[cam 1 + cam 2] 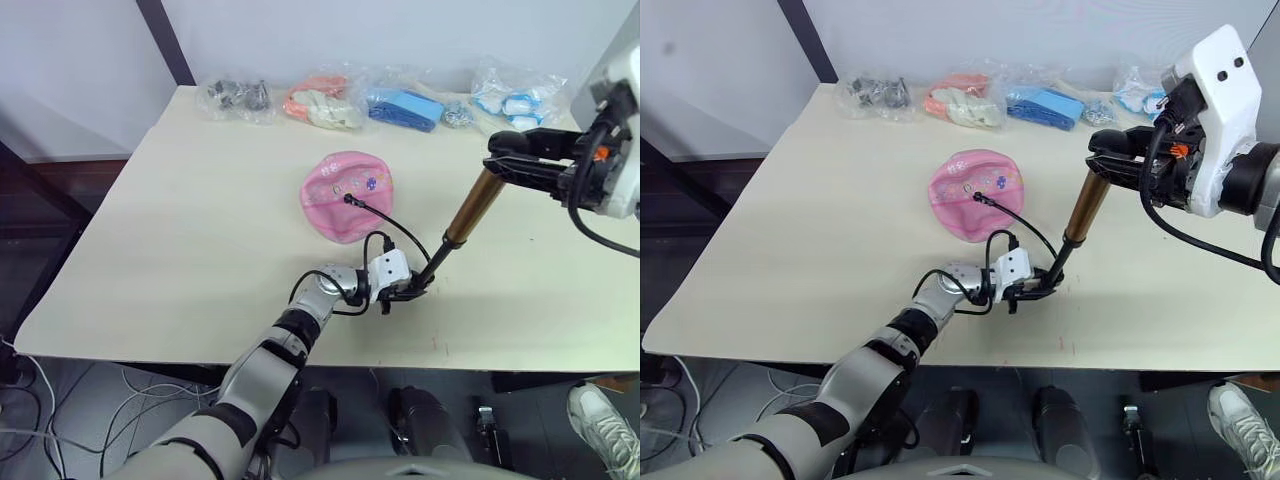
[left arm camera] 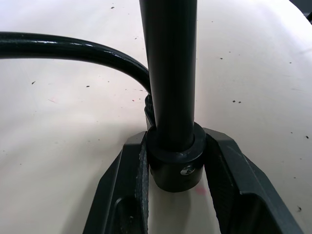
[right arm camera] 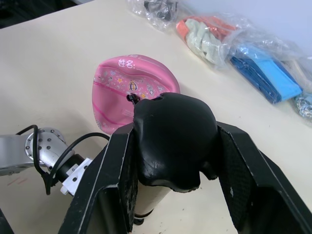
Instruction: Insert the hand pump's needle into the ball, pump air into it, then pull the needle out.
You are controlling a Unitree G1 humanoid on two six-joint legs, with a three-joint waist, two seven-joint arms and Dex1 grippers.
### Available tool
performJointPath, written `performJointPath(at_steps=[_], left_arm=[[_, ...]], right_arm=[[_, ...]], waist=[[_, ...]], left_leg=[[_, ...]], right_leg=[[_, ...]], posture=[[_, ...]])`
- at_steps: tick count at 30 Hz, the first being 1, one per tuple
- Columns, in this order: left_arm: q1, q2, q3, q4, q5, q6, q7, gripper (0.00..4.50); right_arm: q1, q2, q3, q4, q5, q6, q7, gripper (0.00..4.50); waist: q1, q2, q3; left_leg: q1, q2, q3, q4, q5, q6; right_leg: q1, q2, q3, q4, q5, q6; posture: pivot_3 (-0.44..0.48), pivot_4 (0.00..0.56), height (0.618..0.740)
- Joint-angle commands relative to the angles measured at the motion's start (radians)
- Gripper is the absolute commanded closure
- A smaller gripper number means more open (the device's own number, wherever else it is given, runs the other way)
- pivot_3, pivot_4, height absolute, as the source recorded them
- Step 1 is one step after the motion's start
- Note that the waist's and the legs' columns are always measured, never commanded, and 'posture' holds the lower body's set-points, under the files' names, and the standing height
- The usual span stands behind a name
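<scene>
The pink ball (image 1: 345,195), soft and partly flattened, lies mid-table. The needle's black fitting (image 1: 349,198) sits at the ball's valve, the pin itself hidden. A thin black hose (image 1: 395,225) curves from it to the hand pump's lower end. The hand pump (image 1: 468,212) stands tilted, gold tube above a black rod. My left gripper (image 1: 412,290) is shut on the pump's black bottom cap (image 2: 175,163) at the table surface. Up to the right, my right gripper (image 1: 510,155) is shut on the black knob handle (image 3: 173,136).
Several clear plastic bags line the table's far edge: dark parts (image 1: 235,97), orange-pink items (image 1: 322,100), blue items (image 1: 405,107), blue-white pieces (image 1: 515,100). A person's shoe (image 1: 605,425) is on the floor beyond the table's (image 1: 150,260) near right corner.
</scene>
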Motion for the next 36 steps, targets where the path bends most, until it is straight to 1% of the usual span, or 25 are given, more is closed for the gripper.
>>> performJointPath(at_steps=[1,3,5,8,9,12,16,17,19,20,22,27,29,31,33,36], left_arm=[[0.040,0.016,-0.035,0.041,0.050,0.027,-0.023,3.37],[0.051,0.016,-0.037,0.050,0.055,0.033,-0.018,3.37],[0.057,0.015,-0.032,0.053,0.050,0.045,-0.016,3.37],[0.065,0.018,-0.030,0.047,0.047,0.052,-0.016,3.37],[0.068,0.019,-0.029,0.045,0.047,0.053,-0.013,3.37],[0.073,0.022,-0.030,0.050,0.051,0.055,-0.003,3.37],[0.081,0.023,-0.033,0.066,0.059,0.059,0.013,3.37],[0.084,0.022,-0.036,0.074,0.063,0.057,0.021,3.37],[0.086,0.020,-0.040,0.083,0.070,0.053,0.030,3.37],[0.085,0.018,-0.039,0.086,0.072,0.053,0.033,3.37],[0.082,0.013,-0.038,0.093,0.076,0.053,0.039,3.38],[0.079,0.006,-0.038,0.105,0.084,0.051,0.049,3.38],[0.078,0.008,-0.038,0.111,0.088,0.050,0.052,3.38],[0.077,0.014,-0.039,0.120,0.092,0.047,0.056,3.38],[0.078,0.018,-0.040,0.125,0.095,0.044,0.058,3.38],[0.081,0.018,-0.041,0.125,0.096,0.042,0.060,3.38]], right_arm=[[0.081,0.061,0.013,-0.037,-0.064,-0.071,-0.044,2.77],[0.152,0.124,0.075,-0.069,-0.115,-0.096,-0.047,2.77],[0.195,0.171,0.141,-0.097,-0.172,-0.111,-0.042,2.79],[0.241,0.254,0.230,-0.108,-0.258,-0.132,-0.045,2.79],[0.259,0.272,0.263,-0.109,-0.299,-0.139,-0.035,2.79],[0.329,0.330,0.330,-0.085,-0.398,-0.171,0.001,2.79],[0.438,0.369,0.415,-0.033,-0.553,-0.234,0.085,2.79],[0.469,0.361,0.462,-0.020,-0.612,-0.254,0.116,2.79],[0.505,0.361,0.499,-0.025,-0.672,-0.275,0.162,2.79],[0.498,0.359,0.471,-0.043,-0.666,-0.267,0.171,2.79],[0.470,0.345,0.404,-0.077,-0.655,-0.254,0.192,2.79],[0.351,0.303,0.226,-0.122,-0.564,-0.194,0.213,2.79],[0.245,0.272,0.132,-0.112,-0.475,-0.144,0.200,2.79],[0.112,0.218,0.037,-0.079,-0.358,-0.089,0.178,2.79],[0.031,0.163,-0.015,-0.048,-0.279,-0.046,0.161,2.79],[-0.035,0.098,-0.052,-0.015,-0.173,-0.006,0.121,2.79]], waist=[[-0.001,-0.005,-0.004],[-0.002,-0.005,-0.005],[-0.004,-0.007,-0.011],[-0.006,-0.007,-0.017],[-0.007,-0.007,-0.021],[-0.007,-0.008,-0.028],[-0.008,-0.011,-0.040],[-0.008,-0.012,-0.041],[-0.007,-0.013,-0.044],[-0.008,-0.012,-0.046],[-0.008,-0.011,-0.048],[-0.003,-0.008,-0.045],[-0.002,-0.004,-0.042],[-0.002,0.004,-0.034],[-0.001,0.005,-0.032],[0.000,0.003,-0.031]], left_leg=[[0.000,0.000,0.000,0.000,0.000,0.000],[0.001,0.001,-0.001,0.000,0.000,0.000],[0.003,0.001,0.000,-0.001,0.000,0.000],[0.015,0.002,0.001,-0.003,-0.003,0.005],[0.016,0.002,0.001,-0.003,-0.004,0.007],[0.018,0.004,0.002,-0.003,-0.005,0.008],[0.019,0.004,0.001,-0.004,-0.005,0.008],[0.021,0.004,0.002,-0.004,-0.006,0.009],[0.027,0.004,0.002,-0.005,-0.009,0.014],[0.030,0.004,0.002,-0.005,-0.010,0.015],[0.035,0.005,-0.001,-0.005,-0.012,0.018],[0.032,0.005,-0.003,-0.005,-0.012,0.018],[0.031,0.004,-0.003,-0.005,-0.012,0.018],[0.030,0.003,-0.002,-0.004,-0.012,0.018],[0.029,0.002,-0.001,-0.004,-0.012,0.018],[0.026,0.003,-0.003,-0.006,-0.012,0.018]], right_leg=[[0.000,0.000,0.000,0.000,0.000,0.000],[0.001,0.001,-0.001,0.000,0.000,0.000],[0.003,0.001,0.000,0.000,0.000,0.000],[0.014,0.002,0.001,-0.003,-0.002,0.001],[0.015,0.002,0.001,-0.003,-0.004,0.003],[0.015,0.004,0.001,-0.003,-0.005,0.001],[0.016,0.006,0.001,-0.003,-0.006,-0.001],[0.017,0.006,0.001,-0.003,-0.006,-0.001],[0.022,0.007,0.001,-0.004,-0.008,-0.003],[0.025,0.006,0.001,-0.004,-0.010,-0.006],[0.030,0.006,0.001,-0.005,-0.012,-0.005],[0.029,0.005,0.000,-0.007,-0.012,-0.005],[0.028,0.002,0.000,-0.007,-0.011,-0.004],[0.027,0.001,0.001,-0.007,-0.011,-0.003],[0.026,-0.001,0.001,-0.008,-0.011,-0.003],[0.026,0.000,-0.003,-0.013,-0.011,-0.003]], posture=[[0.000,0.150,0.740],[0.000,0.150,0.740],[0.000,0.150,0.740],[0.000,0.150,0.740],[0.000,0.150,0.740],[0.000,0.150,0.740],[0.000,0.150,0.740],[0.000,0.150,0.740],[0.000,0.150,0.740],[0.000,0.150,0.740],[0.000,0.150,0.740],[0.000,0.150,0.740],[0.000,0.150,0.740],[0.000,0.150,0.740],[0.000,0.150,0.740],[0.000,0.150,0.740]])
